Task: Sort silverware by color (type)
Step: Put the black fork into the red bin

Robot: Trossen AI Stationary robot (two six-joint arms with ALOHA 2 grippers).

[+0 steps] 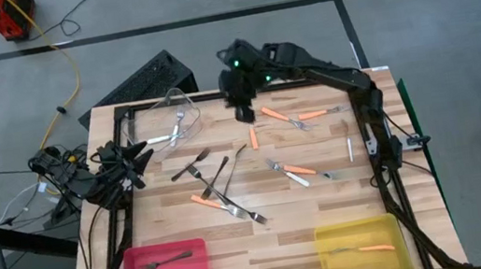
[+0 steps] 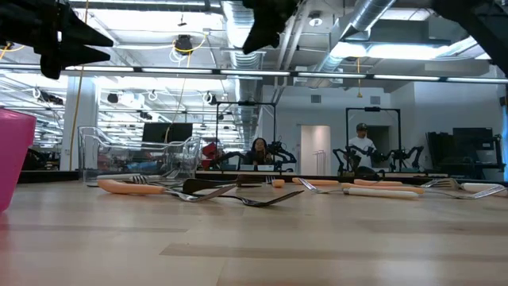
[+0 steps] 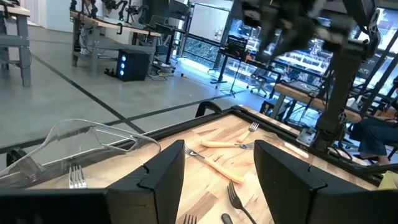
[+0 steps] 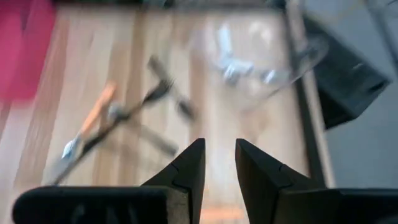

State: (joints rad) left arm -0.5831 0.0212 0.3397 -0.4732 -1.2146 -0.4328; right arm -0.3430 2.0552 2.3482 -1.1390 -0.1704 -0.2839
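Silverware lies scattered over the wooden table [image 1: 326, 207]: orange-handled forks [image 1: 280, 115], dark forks [image 1: 196, 165] and a silver one [image 1: 349, 148]. One orange-handled fork [image 1: 253, 137] lies just near of my right gripper [image 1: 243, 110]. That gripper hangs high over the table's far middle, beside the clear bin [image 1: 174, 115]. Its fingers [image 4: 186, 168] stand a little apart with nothing seen between them. My left gripper [image 1: 140, 156] waits at the table's left edge, open and empty, its fingers [image 3: 165, 171] partway apart.
The clear bin [image 4: 261, 62] at the far left holds silver forks. A pink bin [image 1: 162, 263] at the near left holds a dark fork. A yellow bin [image 1: 360, 248] at the near right holds an orange-handled fork. Bare wood lies between the two near bins.
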